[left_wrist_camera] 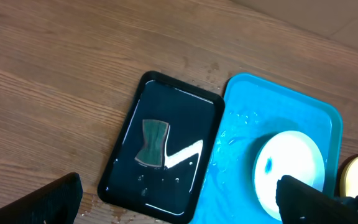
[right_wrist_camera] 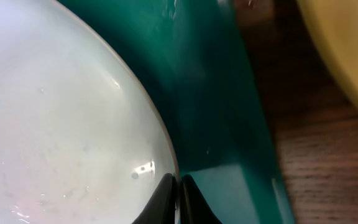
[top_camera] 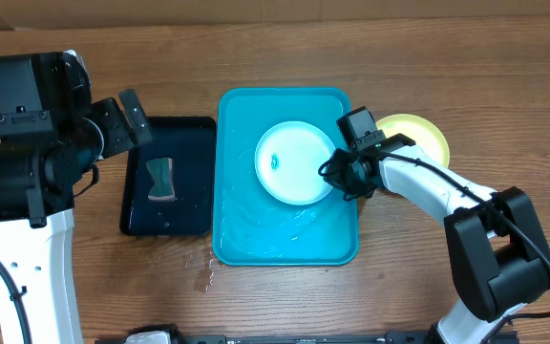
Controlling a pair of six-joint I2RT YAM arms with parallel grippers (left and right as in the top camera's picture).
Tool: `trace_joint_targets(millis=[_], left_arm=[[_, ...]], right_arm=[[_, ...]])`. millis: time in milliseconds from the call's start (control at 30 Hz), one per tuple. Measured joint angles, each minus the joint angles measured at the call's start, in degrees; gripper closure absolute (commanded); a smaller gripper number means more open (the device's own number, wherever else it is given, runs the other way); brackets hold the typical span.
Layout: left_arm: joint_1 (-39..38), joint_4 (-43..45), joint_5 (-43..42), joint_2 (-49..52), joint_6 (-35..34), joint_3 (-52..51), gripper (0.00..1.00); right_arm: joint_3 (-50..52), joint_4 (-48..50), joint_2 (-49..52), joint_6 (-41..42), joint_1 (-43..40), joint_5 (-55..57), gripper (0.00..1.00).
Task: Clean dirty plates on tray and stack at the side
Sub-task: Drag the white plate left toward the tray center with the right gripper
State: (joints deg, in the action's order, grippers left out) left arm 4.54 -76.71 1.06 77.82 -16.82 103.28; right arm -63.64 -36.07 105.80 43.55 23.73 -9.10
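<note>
Overhead view shows the blue tray (top_camera: 242,229) in the middle of the wooden bench (top_camera: 399,296). A pale plate (top_camera: 289,167) lies inside the blue tray, in its far half and toward its right side. A small blue smudge (top_camera: 275,161) sits on the plate, a little left of the plate's middle. The right pincer (top_camera: 340,177) is over the right side of the blue tray, at the right edge of the pale plate. In the right wrist view its two fingertips (right_wrist_camera: 163,199) are squeezed close together with the thin rim of the pale plate between them, so this pincer is clenched on that plate. A yellow-green plate (top_camera: 423,134) lies on the bench outside the blue tray, near its far right corner, and a thin strip of wood shows between them. A black tray (top_camera: 184,215) lies right beside the left side of the blue tray. A grey-green sponge (top_camera: 161,179) lies flat in the black tray. The left pincer (top_camera: 130,124) hangs above the far left edge of the black tray. Its fingers are spread wide and hold nothing. The floor of the blue tray looks wet and shiny, and water drops (top_camera: 203,272) lie on the bench by its near left corner.
</note>
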Motion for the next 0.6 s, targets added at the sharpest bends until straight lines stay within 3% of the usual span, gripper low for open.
trace_joint_targets(millis=[400, 600], left_arm=[[0.00, 0.00, 0.00, 0.00, 0.00, 0.00, 0.00], [0.00, 0.00, 0.00, 0.00, 0.00, 0.00, 0.00]], right_arm=[[-0.76, -4.76, -0.31, -0.59, 0.11, -4.68, 0.94], [-0.76, -6.60, -2.19, -2.64, 1.92, -4.66, 0.74]])
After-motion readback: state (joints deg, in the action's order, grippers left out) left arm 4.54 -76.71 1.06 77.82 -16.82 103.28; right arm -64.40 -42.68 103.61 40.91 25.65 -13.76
